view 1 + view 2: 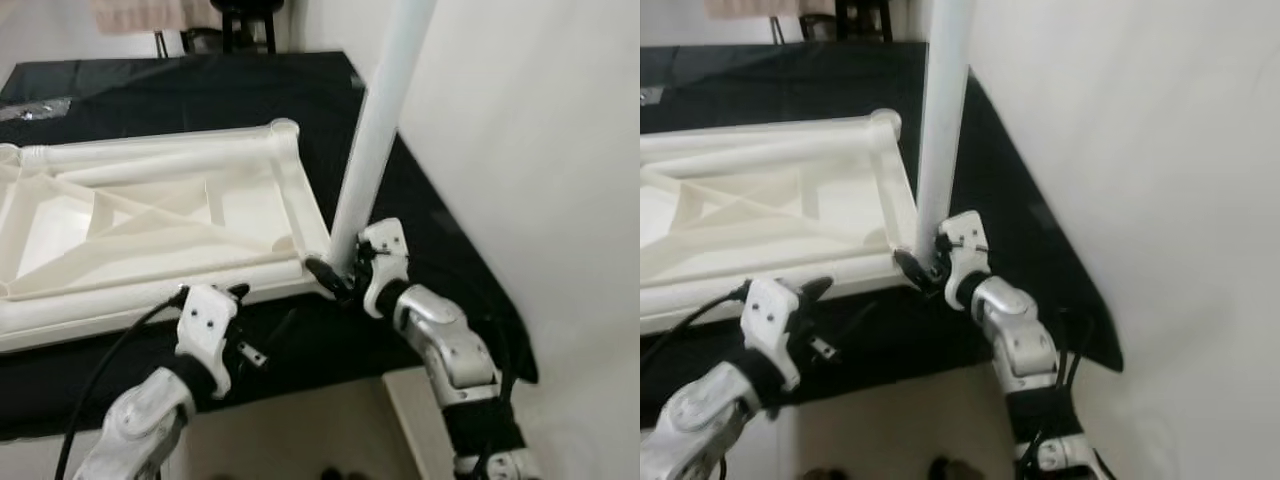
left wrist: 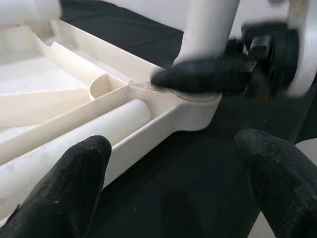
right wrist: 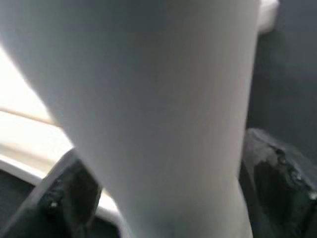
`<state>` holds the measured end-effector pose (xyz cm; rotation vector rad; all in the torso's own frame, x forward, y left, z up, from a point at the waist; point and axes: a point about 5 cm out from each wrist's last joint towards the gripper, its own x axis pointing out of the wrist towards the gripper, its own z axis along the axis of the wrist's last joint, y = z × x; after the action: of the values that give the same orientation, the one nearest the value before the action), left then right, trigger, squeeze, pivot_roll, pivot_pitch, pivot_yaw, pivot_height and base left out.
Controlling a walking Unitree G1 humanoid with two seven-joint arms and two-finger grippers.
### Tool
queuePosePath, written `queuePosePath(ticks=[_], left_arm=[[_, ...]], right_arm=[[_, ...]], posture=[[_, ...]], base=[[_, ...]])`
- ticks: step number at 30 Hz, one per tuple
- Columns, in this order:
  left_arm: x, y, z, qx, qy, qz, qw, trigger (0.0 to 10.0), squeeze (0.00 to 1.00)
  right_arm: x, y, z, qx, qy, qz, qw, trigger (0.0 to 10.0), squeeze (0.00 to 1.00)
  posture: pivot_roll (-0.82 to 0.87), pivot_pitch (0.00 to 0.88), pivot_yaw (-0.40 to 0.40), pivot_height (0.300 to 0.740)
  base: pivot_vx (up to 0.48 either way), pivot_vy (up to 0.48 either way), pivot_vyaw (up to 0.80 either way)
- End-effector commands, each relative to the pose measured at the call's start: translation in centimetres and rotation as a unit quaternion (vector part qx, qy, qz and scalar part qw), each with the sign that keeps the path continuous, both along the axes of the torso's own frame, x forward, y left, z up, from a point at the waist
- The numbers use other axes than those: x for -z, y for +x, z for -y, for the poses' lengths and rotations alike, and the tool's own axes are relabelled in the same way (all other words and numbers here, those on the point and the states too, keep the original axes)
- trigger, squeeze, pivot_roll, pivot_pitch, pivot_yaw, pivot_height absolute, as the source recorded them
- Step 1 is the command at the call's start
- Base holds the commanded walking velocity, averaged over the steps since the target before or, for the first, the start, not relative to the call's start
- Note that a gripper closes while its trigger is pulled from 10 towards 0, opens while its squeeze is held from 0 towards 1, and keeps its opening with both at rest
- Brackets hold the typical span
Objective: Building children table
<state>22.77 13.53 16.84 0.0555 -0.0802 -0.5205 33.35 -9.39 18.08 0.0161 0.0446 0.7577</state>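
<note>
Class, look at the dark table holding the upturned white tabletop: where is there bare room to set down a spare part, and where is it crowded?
Bare black cloth lies beyond the white tabletop, and a strip at its right, toward the wall. The near right corner is crowded: the right gripper is open around the leg there, and the left gripper hovers open by the near edge.

Smooth white plastic on the upturned tabletop (image 1: 150, 215), ribbed with a soft sheen. The leg (image 1: 375, 140) at its corner looks equally smooth and matt white. Under it, matt black cloth (image 1: 200, 90). The right hand (image 1: 343, 272) has dull black fingers (image 2: 198, 79).
</note>
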Motion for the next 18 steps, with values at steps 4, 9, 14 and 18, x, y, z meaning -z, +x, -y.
queuePosePath(ticks=[4, 9, 14, 18], left_arm=[[0.4, 0.0, 0.4, 0.004, -0.001, -0.004, 1.0, 10.0, 0.0], [0.5, 0.0, 0.5, 0.005, -0.002, -0.004, 1.0, 10.0, 0.0], [0.5, -0.1, 0.7, 0.004, -0.001, -0.002, 1.0, 10.0, 0.0], [0.6, -0.1, 0.8, 0.003, -0.001, -0.001, 1.0, 10.0, 0.0]], right_arm=[[-2.6, -0.6, 0.9, -0.189, -0.023, 0.066, 0.98, 10.0, 0.0], [-3.3, 0.1, 1.3, -0.242, -0.041, 0.071, 0.967, 10.0, 0.0], [-4.6, 1.4, 1.4, -0.294, -0.044, 0.077, 0.952, 7.3, 0.0], [-5.1, 2.1, 1.5, -0.302, -0.046, 0.079, 0.949, 0.0, 0.0]], posture=[[0.1, 0.216, -0.101, 0.74], [0.11, 0.209, -0.115, 0.74], [0.13, 0.193, -0.132, 0.74], [0.13, 0.191, -0.134, 0.74]], base=[[0.0, 0.0, 0.0], [0.0, 0.0, 0.0], [0.0, 0.0, 0.0], [0.0, 0.0, 0.0]])
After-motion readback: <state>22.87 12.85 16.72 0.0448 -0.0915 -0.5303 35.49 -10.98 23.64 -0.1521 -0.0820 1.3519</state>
